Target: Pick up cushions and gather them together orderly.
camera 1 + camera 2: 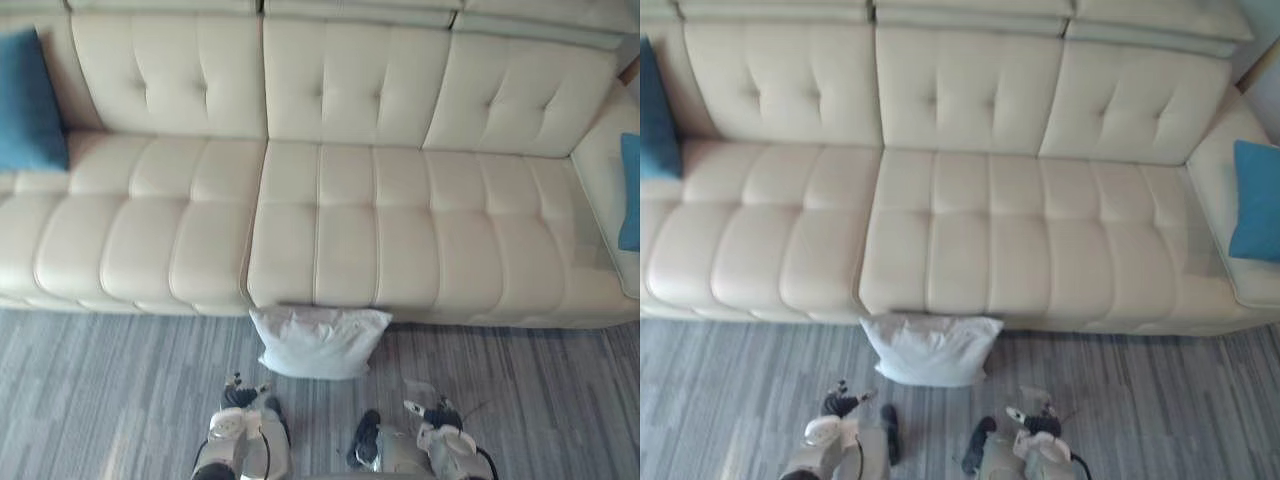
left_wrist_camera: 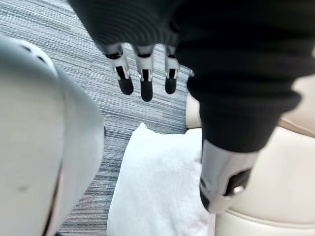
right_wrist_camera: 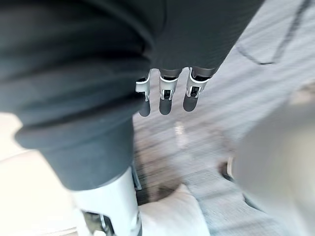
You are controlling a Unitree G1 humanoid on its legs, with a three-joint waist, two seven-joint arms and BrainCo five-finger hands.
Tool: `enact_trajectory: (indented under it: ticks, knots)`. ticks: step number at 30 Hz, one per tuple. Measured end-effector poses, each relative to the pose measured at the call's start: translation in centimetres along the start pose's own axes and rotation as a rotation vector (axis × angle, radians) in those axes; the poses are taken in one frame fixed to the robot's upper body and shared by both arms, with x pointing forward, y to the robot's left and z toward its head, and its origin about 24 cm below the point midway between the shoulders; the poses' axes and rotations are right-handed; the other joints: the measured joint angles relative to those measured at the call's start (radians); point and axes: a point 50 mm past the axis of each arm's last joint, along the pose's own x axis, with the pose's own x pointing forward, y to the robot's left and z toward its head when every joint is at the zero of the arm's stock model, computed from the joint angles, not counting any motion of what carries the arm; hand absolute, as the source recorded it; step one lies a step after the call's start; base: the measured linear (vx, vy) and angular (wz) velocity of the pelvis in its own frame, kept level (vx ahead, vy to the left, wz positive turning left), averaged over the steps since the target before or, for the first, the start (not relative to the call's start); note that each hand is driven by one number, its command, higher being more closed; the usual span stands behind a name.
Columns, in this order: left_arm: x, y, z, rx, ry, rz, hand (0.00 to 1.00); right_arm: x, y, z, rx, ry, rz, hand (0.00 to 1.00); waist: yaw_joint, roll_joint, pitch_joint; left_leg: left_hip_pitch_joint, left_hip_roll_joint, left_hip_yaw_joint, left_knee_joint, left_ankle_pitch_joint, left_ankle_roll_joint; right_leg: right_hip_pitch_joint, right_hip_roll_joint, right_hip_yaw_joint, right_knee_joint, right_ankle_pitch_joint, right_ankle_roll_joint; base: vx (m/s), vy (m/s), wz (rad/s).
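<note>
Fingers (image 2: 146,91) straight, left hand (image 2: 147,59), right hand (image 3: 168,91), empty

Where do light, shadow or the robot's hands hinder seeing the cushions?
Left eye view: even light; the white cushion clear against the grey floor, a thin shadow under the sofa edge. Right eye view: the right blue cushion shows fuller. Left wrist view: the dark cover of the left hand hides much. Right wrist view: the right hand cover blocks most, the floor brightly lit.

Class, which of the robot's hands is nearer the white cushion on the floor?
Left. The left hand hangs just off the near left corner of the white cushion. The right hand hangs farther out, past its near right corner. Neither touches it.
</note>
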Motion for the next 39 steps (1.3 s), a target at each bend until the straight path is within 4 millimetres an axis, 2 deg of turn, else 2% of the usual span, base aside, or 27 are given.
enact_trajectory:
  ticks: [2,3,5,6,8,9,10,12,15,19,21,23,24,26,30,36,39]
  knots:
    - [0.7,0.0,3.0,-0.026,-0.094,0.018,0.0,0.6,0.9,2.8,-0.004,-0.088,0.02,0.0,0.003,0.002,0.043,-0.117,0.014,-0.015,0.086,-0.022,0.012,-0.115,-0.018,0.008,0.092,-0.025,-0.017,-0.23,0.005,-0.04]
    - [0.9,-0.1,3.8,-0.036,-0.116,0.02,0.0,0.7,1.1,3.5,0.002,-0.11,0.025,0.0,0.003,0.002,0.051,-0.148,0.016,-0.018,0.101,-0.022,0.012,-0.145,-0.02,0.009,0.107,-0.029,-0.017,-0.2,0.012,-0.07]
    - [1.5,0.2,7.4,-0.064,-0.219,0.042,0.0,1.1,2.6,6.7,0.038,-0.194,0.045,0.0,0.003,-0.001,0.093,-0.268,0.028,-0.026,0.147,-0.015,0.018,-0.264,-0.024,0.017,0.154,-0.03,-0.028,-0.17,0.003,-0.1]
    - [1.5,0.2,8.2,-0.069,-0.242,0.044,0.0,1.0,2.9,7.5,0.045,-0.217,0.049,0.0,0.003,-0.002,0.1,-0.292,0.029,-0.027,0.152,-0.012,0.018,-0.291,-0.026,0.019,0.162,-0.028,-0.032,-0.15,-0.013,-0.08]
    - [1.7,-0.1,12.0,-0.107,-0.343,0.047,0.0,0.9,4.1,11.7,0.077,-0.339,0.067,0.0,0.003,-0.002,0.119,-0.425,0.029,-0.036,0.171,0.012,0.025,-0.428,-0.037,0.023,0.196,-0.017,-0.049,-0.1,-0.026,-0.03]
    - [1.7,-0.2,14.0,-0.118,-0.397,0.048,0.0,0.8,4.8,13.7,0.094,-0.388,0.077,0.0,-0.002,-0.002,0.148,-0.461,0.028,-0.039,0.178,0.023,0.025,-0.465,-0.041,0.023,0.211,-0.008,-0.064,-0.04,-0.021,0.03]
    - [1.7,-0.3,15.2,-0.131,-0.431,0.047,0.0,0.6,5.1,14.9,0.103,-0.422,0.082,0.0,-0.006,-0.002,0.158,-0.488,0.027,-0.04,0.183,0.033,0.019,-0.492,-0.045,0.023,0.22,-0.005,-0.069,-0.04,-0.022,0.04]
    - [0.9,-0.6,18.9,-0.168,-0.551,0.041,0.0,-0.3,5.9,19.1,0.136,-0.549,0.097,0.0,-0.008,-0.003,0.171,-0.588,0.028,-0.045,0.201,0.043,0.02,-0.594,-0.051,0.025,0.247,-0.004,-0.072,-0.02,-0.009,0.0]
    - [-0.3,-1.3,23.3,-0.206,-0.68,0.014,0.0,-1.8,6.6,24.1,0.165,-0.698,0.116,0.0,-0.014,-0.002,0.207,-0.668,0.028,-0.046,0.211,0.051,0.02,-0.677,-0.055,0.03,0.266,-0.002,-0.076,0.0,0.0,0.0]
    - [-2.3,-3.0,27.5,-0.23,-0.811,-0.019,0.0,-3.9,7.6,28.2,0.172,-0.832,0.138,0.0,-0.018,-0.002,0.208,-0.748,0.026,-0.048,0.206,0.067,0.021,-0.76,-0.06,0.025,0.277,0.002,-0.083,0.01,-0.005,0.02]
    - [-3.8,-4.1,29.8,-0.239,-0.889,-0.045,0.0,-5.4,9.0,30.3,0.179,-0.9,0.175,0.0,-0.022,-0.002,0.208,-0.772,0.025,-0.048,0.198,0.073,0.018,-0.788,-0.062,0.023,0.276,0.002,-0.083,0.01,-0.016,0.04]
    - [-4.5,-4.8,30.9,-0.248,-0.922,-0.058,0.0,-6.2,9.7,31.1,0.187,-0.927,0.195,0.0,-0.026,-0.002,0.208,-0.778,0.023,-0.049,0.188,0.082,0.016,-0.795,-0.063,0.02,0.269,0.003,-0.083,0.0,-0.007,0.05]
    - [-5.2,-5.2,31.9,-0.259,-0.95,-0.062,1.0,-7.0,10.7,31.7,0.189,-0.949,0.221,1.0,-0.03,-0.002,0.208,-0.785,0.022,-0.053,0.173,0.09,0.014,-0.797,-0.061,0.011,0.258,0.005,-0.087,0.0,-0.005,0.08]
    - [-6.2,-6.2,32.9,-0.295,-0.973,-0.07,1.0,-8.2,11.9,32.6,0.197,-0.98,0.26,1.0,-0.033,-0.002,0.208,-0.791,0.015,-0.058,0.152,0.106,0.011,-0.802,-0.061,0.002,0.245,0.007,-0.089,0.0,-0.008,0.13]
    - [-6.8,-6.0,33.5,-0.335,-0.991,-0.033,1.0,-9.5,13.7,33.0,0.243,-0.981,0.307,1.0,-0.034,-0.002,0.208,-0.795,0.013,-0.063,0.128,0.118,0.003,-0.809,-0.055,-0.003,0.233,0.009,-0.093,0.0,-0.026,0.05]
    - [-7.8,-5.9,34.4,-0.372,-1.029,-0.014,1.0,-9.2,13.5,32.5,0.281,-0.952,0.31,1.0,-0.036,-0.002,0.208,-0.785,0.015,-0.066,0.122,0.126,0.001,-0.801,-0.051,-0.005,0.232,0.015,-0.104,0.0,-0.032,-0.01]
    - [-8.1,-6.2,33.9,-0.361,-1.04,-0.028,1.0,-8.4,13.3,30.8,0.259,-0.926,0.314,1.0,-0.037,-0.002,0.206,-0.72,0.019,-0.06,0.119,0.126,0.001,-0.741,-0.047,-0.001,0.224,0.017,-0.106,-0.02,-0.022,-0.03]
